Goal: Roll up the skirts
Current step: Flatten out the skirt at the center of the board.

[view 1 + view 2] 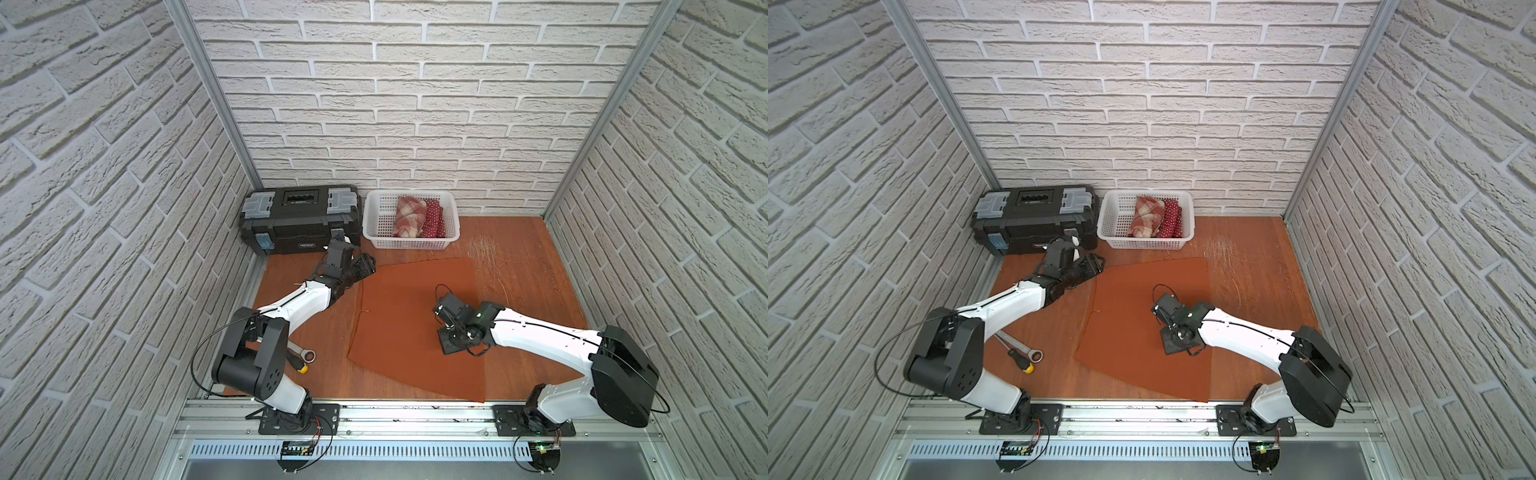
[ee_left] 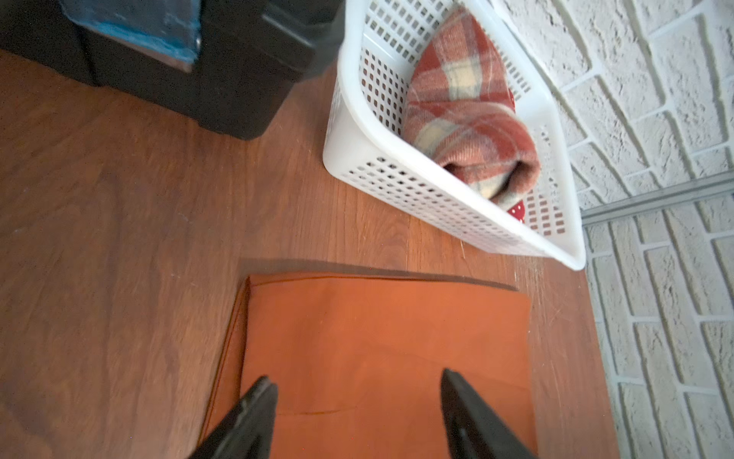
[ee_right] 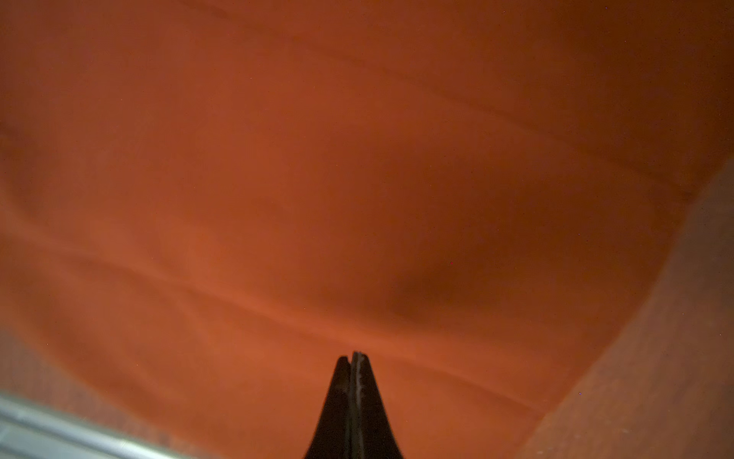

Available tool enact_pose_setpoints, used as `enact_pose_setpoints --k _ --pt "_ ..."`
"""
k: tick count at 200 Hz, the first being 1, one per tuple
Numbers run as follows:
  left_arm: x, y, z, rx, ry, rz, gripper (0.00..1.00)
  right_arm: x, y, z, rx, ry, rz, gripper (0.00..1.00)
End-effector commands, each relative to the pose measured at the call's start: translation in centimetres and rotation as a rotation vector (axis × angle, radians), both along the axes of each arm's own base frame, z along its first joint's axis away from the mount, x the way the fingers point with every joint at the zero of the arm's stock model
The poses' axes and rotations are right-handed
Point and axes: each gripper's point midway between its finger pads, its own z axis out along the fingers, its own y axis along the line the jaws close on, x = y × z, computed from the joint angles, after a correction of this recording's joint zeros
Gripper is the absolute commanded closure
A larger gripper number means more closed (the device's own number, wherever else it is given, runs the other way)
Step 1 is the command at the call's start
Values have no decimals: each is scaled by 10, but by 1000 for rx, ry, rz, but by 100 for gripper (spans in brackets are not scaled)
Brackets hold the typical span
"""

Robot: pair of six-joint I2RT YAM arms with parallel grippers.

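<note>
The left end effector (image 2: 356, 377) is open above the far left corner of the flat rust-orange cloth skirt (image 1: 399, 332); the right end effector (image 3: 352, 356) is closed and empty. Pinch both layers evenly, I think

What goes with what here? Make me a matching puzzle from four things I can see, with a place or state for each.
Things:
1. plaid skirt
2. rust-orange skirt
3. left pincer
4. right pincer

Places or states:
A. shut
B. rolled up in the white basket
C. open
D. lying flat on the table

Pairs: 1-B, 2-D, 3-C, 4-A
</note>
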Motion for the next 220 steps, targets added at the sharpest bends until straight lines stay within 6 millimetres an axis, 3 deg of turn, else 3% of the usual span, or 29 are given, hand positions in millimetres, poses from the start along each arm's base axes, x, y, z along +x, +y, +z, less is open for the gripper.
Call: enact_pose_setpoints --k 1,23,33,46,57,82,114,144,168,204,220 --pt "-19 5 -24 61 49 28 30 27 -15 -8 -62 -18 -22 98" --pt "-41 -26 -30 48 62 -42 42 43 -26 -23 -76 12 -66 98" --pt "-55 -45 -36 40 76 -87 59 45 -30 -33 -75 40 -86 98" --pt "-74 -64 -48 26 104 -117 88 47 -39 -43 -78 66 -127 98" --pt "-87 -66 -62 30 134 -115 100 50 -44 -47 -74 86 -160 98" --pt "-101 -61 -86 110 154 -113 100 59 -59 -52 -65 106 -208 98" --pt "-102 -69 -118 102 220 -123 100 77 -72 -53 -40 128 -250 98" --pt "-89 -74 -122 84 227 -118 100 86 -79 -46 -33 115 -268 98" --pt "-81 -72 -100 72 178 -121 100 84 -76 -34 10 109 -268 98" --pt "-84 -51 -32 128 48 -111 100 86 -72 3 67 25 -258 98" --pt "-90 -32 5 164 -32 -87 63 87 -74 32 75 -40 -252 92"
